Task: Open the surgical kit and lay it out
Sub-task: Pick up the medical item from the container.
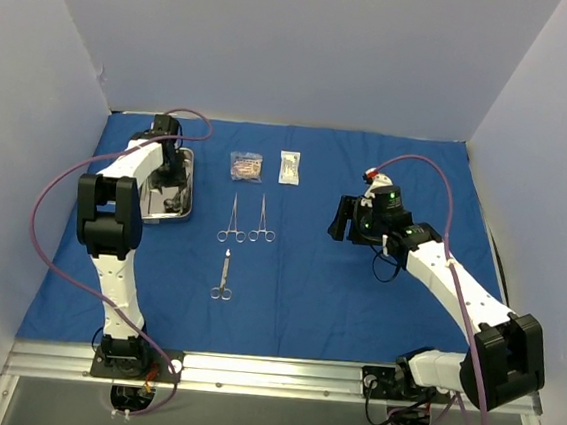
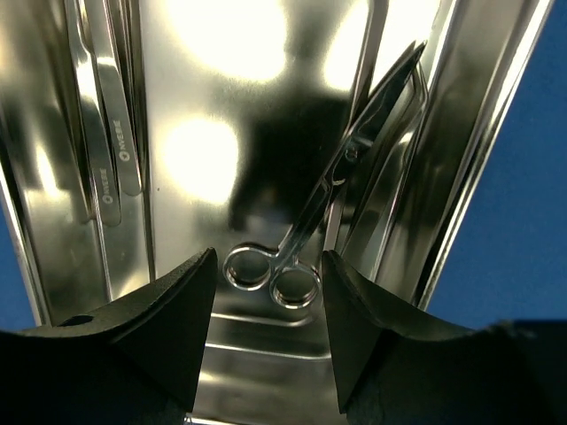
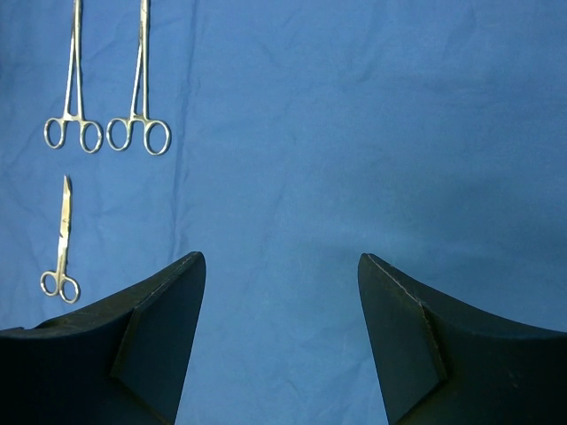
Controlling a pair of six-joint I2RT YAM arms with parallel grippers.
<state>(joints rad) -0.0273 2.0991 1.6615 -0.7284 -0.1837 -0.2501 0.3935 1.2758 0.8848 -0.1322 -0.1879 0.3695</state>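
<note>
From above, a large blue cloth wrap (image 1: pixel 375 302) lies spread over the surface. Near the cloth's far left corner stands a small rectangular steel tray (image 1: pixel 186 203), and the left tool (image 1: pixel 171 177) hangs over it. Along the cloth's far edge, about the middle, lie a small clear packet with brownish content (image 1: pixel 246 166) and a second clear packet (image 1: pixel 289 167), side by side. At the cloth's middle lie two silver ring-handled clamps (image 1: pixel 232 218), close together, and nearer the cloth's near edge a short pair of silver scissors (image 1: pixel 223 275). The right tool (image 1: pixel 348 219) hovers over the cloth's right half.

In the left wrist view, the left tool (image 2: pixel 267 257) is released and grasps nothing. Below it, inside the tray (image 2: pixel 221 372), lies a silver scissor-like instrument (image 2: pixel 301 239) with its rings between the fingers (image 2: pixel 168 319). Thin steel tweezers (image 2: pixel 111 133) lie along one tray wall.

In the right wrist view, the right tool (image 3: pixel 279 261) is also released, with only bare cloth (image 3: pixel 354 106) between its fingers.
</note>
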